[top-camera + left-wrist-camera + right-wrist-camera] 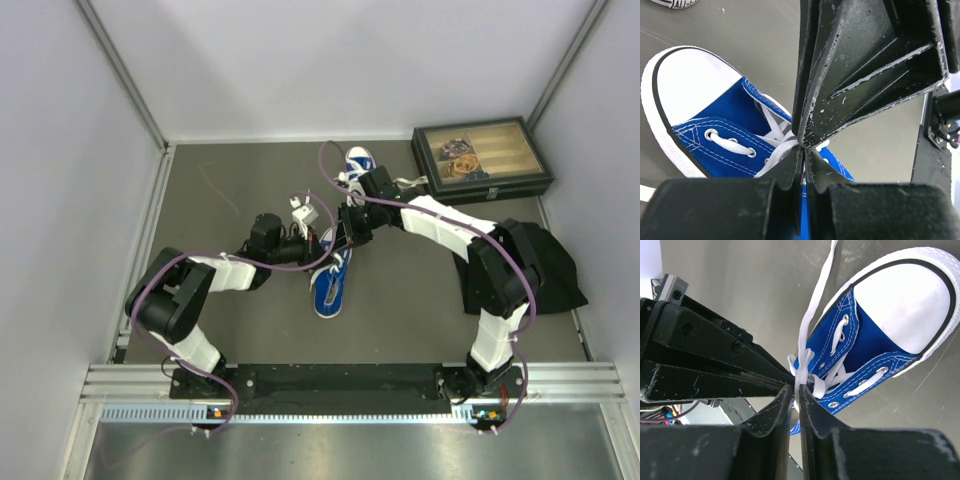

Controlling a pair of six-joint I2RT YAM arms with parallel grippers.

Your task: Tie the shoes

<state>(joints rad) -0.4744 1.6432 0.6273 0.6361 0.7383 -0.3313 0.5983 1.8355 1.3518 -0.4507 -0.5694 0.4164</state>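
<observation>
One blue sneaker [330, 282] lies mid-table with its white toe cap pointing to the back. The second sneaker [358, 163] lies farther back, beside the box. Both grippers meet tip to tip over the near sneaker's laces. My left gripper [322, 246] is shut, with lace strands running into its tips [804, 150]. My right gripper [349, 232] is shut on a white lace [812, 315], pinched at its tips [796, 392] and running up past the toe cap [905, 305]. The near sneaker [715, 115] fills the left of the left wrist view.
A dark glass-lidded box [480, 160] stands at the back right. A black cloth [553, 265] lies at the right, behind my right arm. White walls enclose the table on three sides. A metal rail [350, 385] runs along the near edge.
</observation>
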